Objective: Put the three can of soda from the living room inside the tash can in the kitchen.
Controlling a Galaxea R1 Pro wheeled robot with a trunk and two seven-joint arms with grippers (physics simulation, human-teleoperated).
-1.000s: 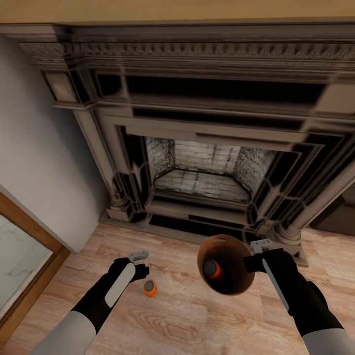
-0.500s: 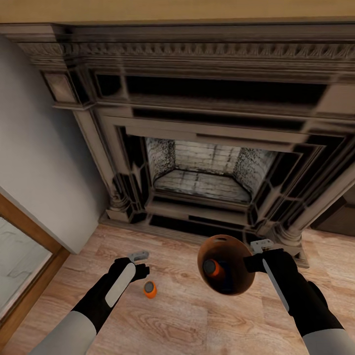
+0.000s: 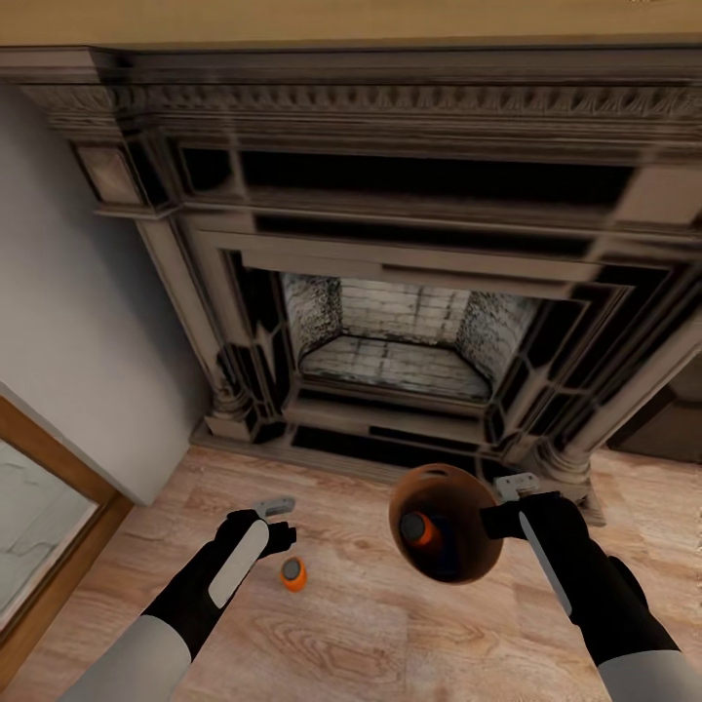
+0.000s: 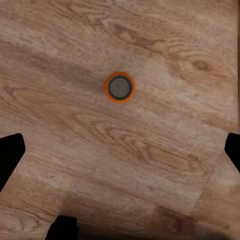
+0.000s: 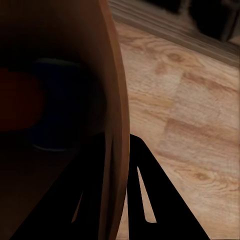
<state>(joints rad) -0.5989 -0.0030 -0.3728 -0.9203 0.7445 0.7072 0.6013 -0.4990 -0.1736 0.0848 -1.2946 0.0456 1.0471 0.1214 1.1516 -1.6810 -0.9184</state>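
One orange can of soda point(image 3: 293, 573) stands upright on the wood plank floor point(image 3: 370, 634), grey top up; from the left wrist view the same can point(image 4: 119, 87) sits straight under the camera, alone on the boards. The left end effector point(image 3: 276, 520) hangs just above it at about 11 o'clock from the can, not touching, and its dark fingers point(image 4: 11, 152) are spread wide apart. At 3 o'clock from the can, the copper-brown tash can point(image 3: 447, 523) is held off the floor, tilted, with its mouth towards us. Another orange can point(image 3: 421, 530) lies inside, with a dark blue shape beside it. The right end effector point(image 3: 507, 509) is pinching the bin's rim point(image 5: 114, 130) at its 3 o'clock side. Beyond, at 12 o'clock, rises the dark carved fireplace point(image 3: 390, 273).
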